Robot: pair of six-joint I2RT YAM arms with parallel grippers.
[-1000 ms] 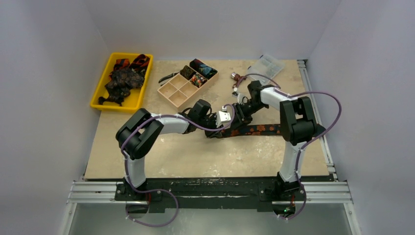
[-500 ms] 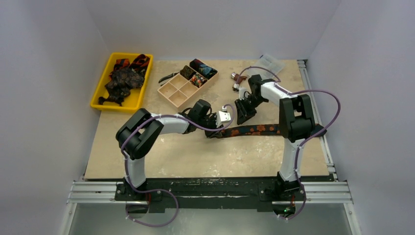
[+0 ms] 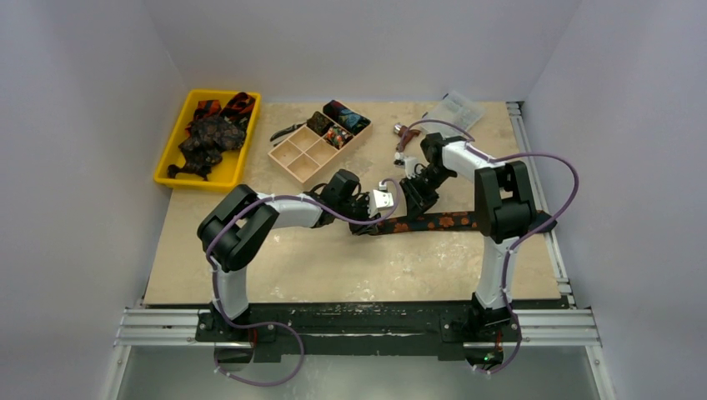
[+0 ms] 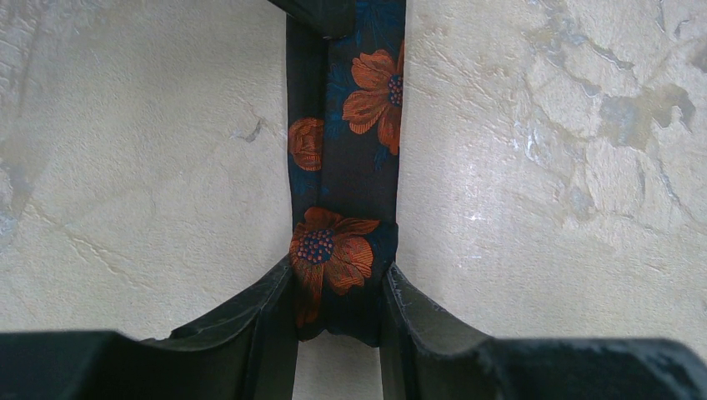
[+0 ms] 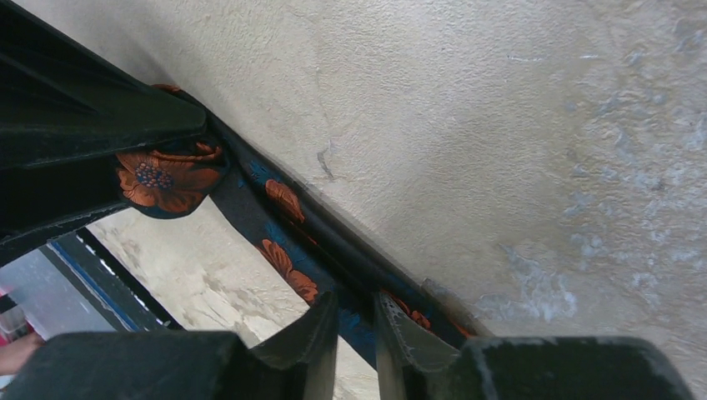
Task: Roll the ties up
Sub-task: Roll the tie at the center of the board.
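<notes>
Where my L gripper [image 4: 340, 304] bites: the folded end of the floral tie [image 4: 343, 167], one finger each side of the fold, an orange flower btwn them.
L gripper state: clamped on that end, low over the table [image 3: 275, 267].
R gripper [image 5: 357, 325]: just along the strip from my L, fingers nearly together w/ dark fabric in the narrow gap, over the tie but not gripping it.
Tie position: mid-table, a flat strip running from my L gripper toward the R arm's side; the part btwn the two grippers looks folded lengthwise.
Print: orange blooms w/ blue centres on near-black cloth.
Other ties [image 3: 208, 133]: heaped in the yellow tray [image 3: 169, 158], far L corner.
Wooden divider box [image 3: 302, 158]: beside the tray, rolled ties [image 3: 343, 117] in its far compartments.
</notes>
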